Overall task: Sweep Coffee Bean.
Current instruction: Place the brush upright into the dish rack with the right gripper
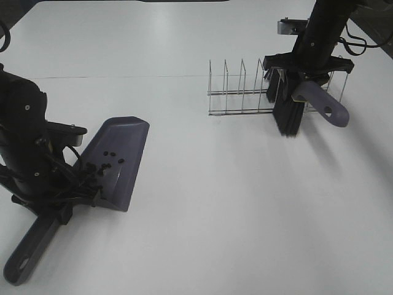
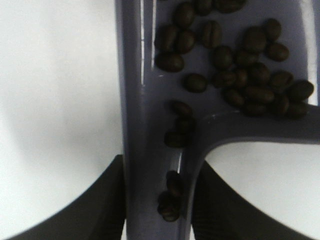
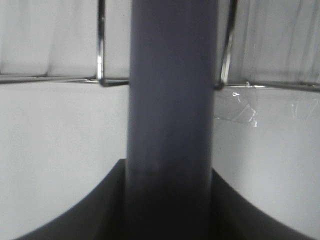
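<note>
A purple-grey dustpan (image 1: pixel 120 157) lies on the white table at the left, handle toward the front. Several dark coffee beans (image 1: pixel 104 161) sit in it near the handle end; in the left wrist view the beans (image 2: pixel 240 70) cluster in the pan (image 2: pixel 145 125). My left gripper (image 1: pixel 58 206) is shut on the dustpan's handle, its fingers (image 2: pixel 100 210) on either side. My right gripper (image 1: pixel 304 77) is shut on a brush's purple-grey handle (image 1: pixel 325 104), seen close in the right wrist view (image 3: pixel 170 125). The black bristles (image 1: pixel 287 117) hang at the wire rack.
A wire dish rack (image 1: pixel 245 92) stands at the back right, its wires (image 3: pixel 101 45) right behind the brush handle. A strip of clear tape (image 3: pixel 237 112) lies on the table by the rack. Cables (image 1: pixel 359 43) trail behind the right arm.
</note>
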Robot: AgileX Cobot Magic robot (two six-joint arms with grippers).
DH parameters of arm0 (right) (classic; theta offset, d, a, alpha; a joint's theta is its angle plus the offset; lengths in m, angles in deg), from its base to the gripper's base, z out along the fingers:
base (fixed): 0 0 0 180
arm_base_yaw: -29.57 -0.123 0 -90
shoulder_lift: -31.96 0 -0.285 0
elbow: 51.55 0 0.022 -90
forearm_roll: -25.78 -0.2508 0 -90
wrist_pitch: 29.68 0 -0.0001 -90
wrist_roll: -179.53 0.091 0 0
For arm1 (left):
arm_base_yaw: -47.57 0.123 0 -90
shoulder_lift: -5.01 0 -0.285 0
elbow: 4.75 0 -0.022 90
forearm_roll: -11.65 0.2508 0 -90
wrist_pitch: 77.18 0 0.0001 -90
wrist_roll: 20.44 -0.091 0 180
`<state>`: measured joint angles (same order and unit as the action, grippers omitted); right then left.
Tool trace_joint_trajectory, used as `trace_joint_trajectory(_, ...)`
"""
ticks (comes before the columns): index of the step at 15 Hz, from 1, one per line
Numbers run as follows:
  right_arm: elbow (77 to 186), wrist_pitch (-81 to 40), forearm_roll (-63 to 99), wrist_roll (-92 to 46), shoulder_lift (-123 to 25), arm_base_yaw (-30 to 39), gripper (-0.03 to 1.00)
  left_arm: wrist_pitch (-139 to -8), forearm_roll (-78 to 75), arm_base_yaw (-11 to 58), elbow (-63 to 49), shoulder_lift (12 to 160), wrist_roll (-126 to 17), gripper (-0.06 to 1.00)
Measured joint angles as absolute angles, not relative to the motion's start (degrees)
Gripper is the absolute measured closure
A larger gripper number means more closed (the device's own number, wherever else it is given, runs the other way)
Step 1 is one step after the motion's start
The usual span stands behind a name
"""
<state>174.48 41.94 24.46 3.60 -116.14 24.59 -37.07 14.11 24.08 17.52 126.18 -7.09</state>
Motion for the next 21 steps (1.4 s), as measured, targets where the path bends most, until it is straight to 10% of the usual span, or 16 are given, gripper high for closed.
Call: trace_joint_trajectory(21, 174.5, 40.5, 21.8, 3.3, -114.3, 25.1, 0.47, -36.8, 11.0, 24.1, 17.5, 126.2, -5.4, 0.63)
